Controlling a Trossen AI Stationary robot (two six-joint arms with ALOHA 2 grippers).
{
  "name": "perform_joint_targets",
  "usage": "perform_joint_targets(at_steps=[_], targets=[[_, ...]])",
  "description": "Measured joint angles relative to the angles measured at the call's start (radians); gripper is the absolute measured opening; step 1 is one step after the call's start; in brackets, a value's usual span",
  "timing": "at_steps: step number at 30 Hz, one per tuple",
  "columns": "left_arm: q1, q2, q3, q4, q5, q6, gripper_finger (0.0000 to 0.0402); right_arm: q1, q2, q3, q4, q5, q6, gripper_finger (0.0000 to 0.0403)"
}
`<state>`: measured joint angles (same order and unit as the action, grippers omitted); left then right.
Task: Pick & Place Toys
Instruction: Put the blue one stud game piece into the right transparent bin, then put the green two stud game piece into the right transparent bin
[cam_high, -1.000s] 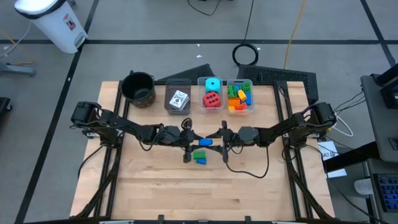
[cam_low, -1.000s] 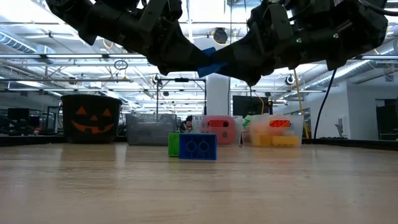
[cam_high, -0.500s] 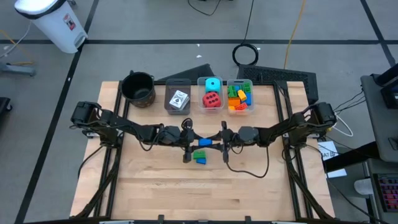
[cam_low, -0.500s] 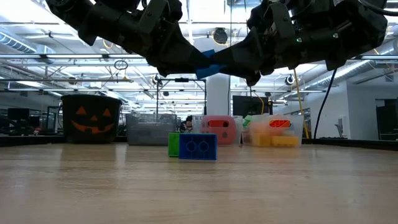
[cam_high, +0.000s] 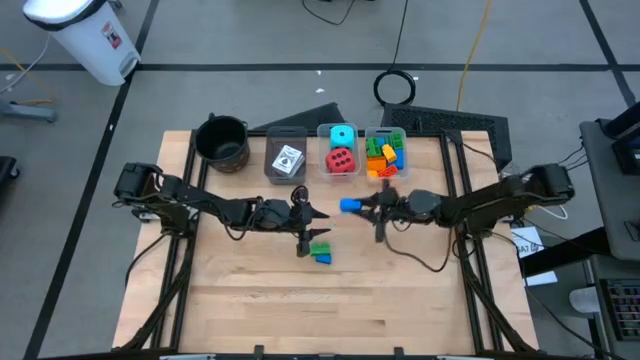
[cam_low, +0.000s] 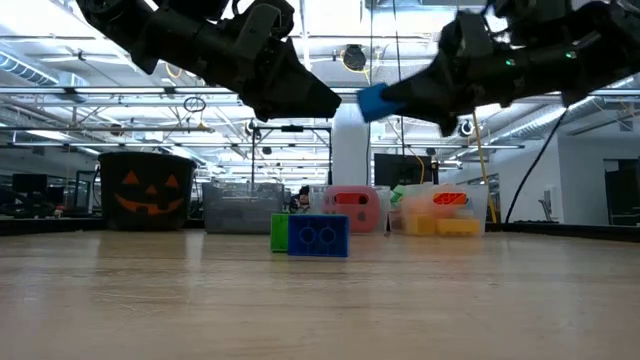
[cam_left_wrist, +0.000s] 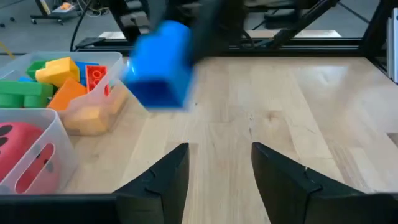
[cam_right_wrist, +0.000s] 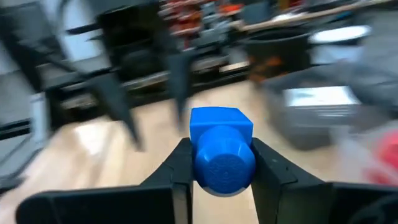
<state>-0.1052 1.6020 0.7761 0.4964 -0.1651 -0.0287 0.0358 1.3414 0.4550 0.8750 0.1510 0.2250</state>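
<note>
Pale wood makes up the table top (cam_high: 250, 300), which fills the middle of the high view. Along its upper edge stands a row: a black round pot (cam_high: 222, 140) at the left, then a grey bin (cam_high: 286, 155) with a white card (cam_high: 288, 161), a clear bin (cam_high: 341, 152) with a cyan dotted cube (cam_high: 342, 134) above a red dotted cube (cam_high: 341, 160), and a clear bin (cam_high: 387, 156) heaped with green, orange, yellow and red bricks (cam_high: 383, 159).

The right gripper (cam_high: 362, 205), just right of the frame's centre in the high view, has its fingers closed on a blue brick (cam_high: 350, 205). That brick is a bright blue block with a round stud on its end; in the right wrist view the brick (cam_right_wrist: 221, 149) sits clamped between the two dark fingers (cam_right_wrist: 177, 168) with the studded end facing the camera. Its long axis runs along the gripper's reach, pointing toward the left of the high view, and it hangs clear of the wood, upper centre in the low view (cam_low: 375, 101).

The left gripper (cam_high: 318, 222), just left of centre, holds nothing; its fingers (cam_left_wrist: 163, 180) stand slightly apart.

Below it, on the wood, a small blue brick (cam_high: 323, 257) lies touching a green brick (cam_high: 320, 247).
</note>
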Motion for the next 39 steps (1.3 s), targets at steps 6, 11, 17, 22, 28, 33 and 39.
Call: perform_joint_targets(at_steps=[6, 11, 17, 22, 28, 33, 39], targets=[[0.0, 0.0, 0.0, 0.014, 0.006, 0.0, 0.0183, -0.11, -0.147, -0.108, -0.004, 0.239, -0.046, 0.0068], [0.001, 0.0, 0.0, 0.031, 0.008, 0.014, 0.0184, -0.316, -0.177, -0.155, -0.01, 0.296, -0.045, 0.0068], [0.008, 0.0, 0.0, 0.026, 0.008, 0.032, 0.0184, -0.557, -0.108, -0.157, 0.004, 0.221, 0.026, 0.0068], [0.015, 0.0, 0.0, 0.026, 0.008, 0.03, 0.0184, -0.675, -0.026, -0.156, 0.024, 0.213, 0.025, 0.0088], [0.015, 0.0, 0.0, 0.028, 0.008, 0.028, 0.0184, -0.725, 0.064, -0.156, 0.108, 0.142, 0.017, 0.0097], [0.015, 0.0, 0.0, 0.03, 0.008, 0.028, 0.0184, -0.729, 0.084, -0.153, 0.157, 0.127, 0.017, 0.0129], [0.015, 0.0, 0.0, 0.03, 0.008, 0.028, 0.0184, -0.73, 0.071, -0.115, 0.056, 0.01, 0.019, 0.0212]])
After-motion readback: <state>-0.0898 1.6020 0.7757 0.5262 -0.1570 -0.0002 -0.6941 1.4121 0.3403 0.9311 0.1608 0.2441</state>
